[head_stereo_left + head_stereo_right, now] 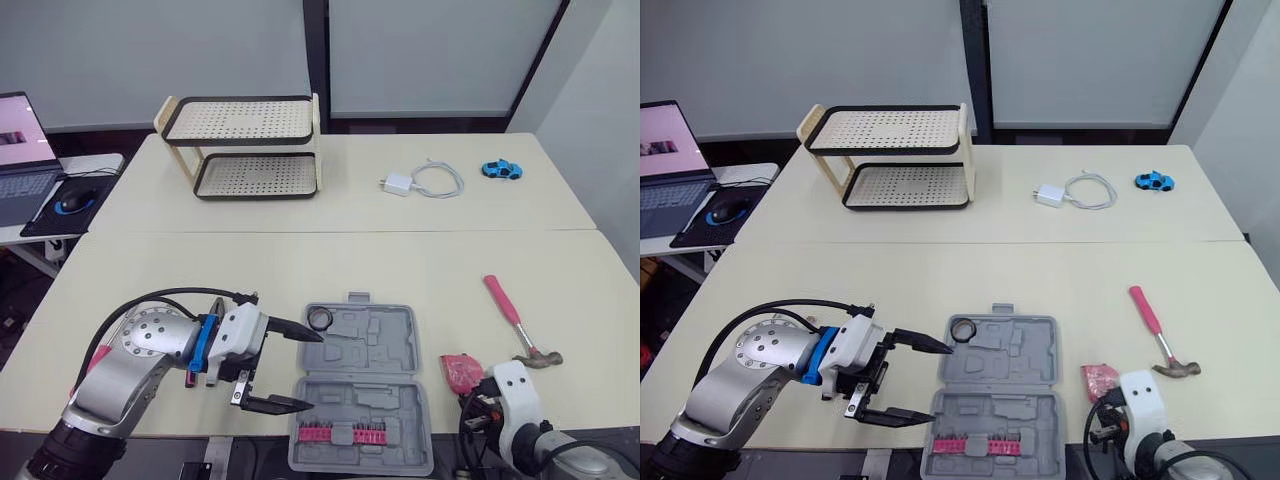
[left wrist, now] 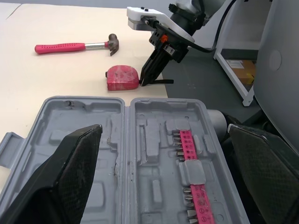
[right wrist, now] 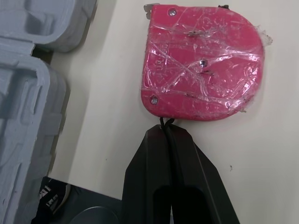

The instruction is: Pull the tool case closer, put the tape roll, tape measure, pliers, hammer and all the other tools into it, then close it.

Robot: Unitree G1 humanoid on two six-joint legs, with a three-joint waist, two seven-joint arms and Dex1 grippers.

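Note:
The grey tool case (image 1: pixel 375 335) lies open at the table's front edge, its near half with the pink bit strip (image 1: pixel 340 432) jutting past the edge. A black tape roll (image 1: pixel 320 319) sits in the far left corner of the case. My left gripper (image 1: pixel 315 370) is open at the case's left side, one finger by the far half and one by the near half. The pink tape measure (image 3: pixel 201 60) lies on the table right of the case. My right gripper (image 3: pixel 167 128) is shut at its edge, pinching a thin black loop. The pink-handled hammer (image 1: pixel 510 315) lies further right.
At the back of the table stand a two-tier rack (image 1: pixel 245 145), a white charger with cable (image 1: pixel 420 182) and a blue toy car (image 1: pixel 501 169). A laptop (image 1: pixel 20 150) and mouse (image 1: pixel 75 200) sit on a side table at the left.

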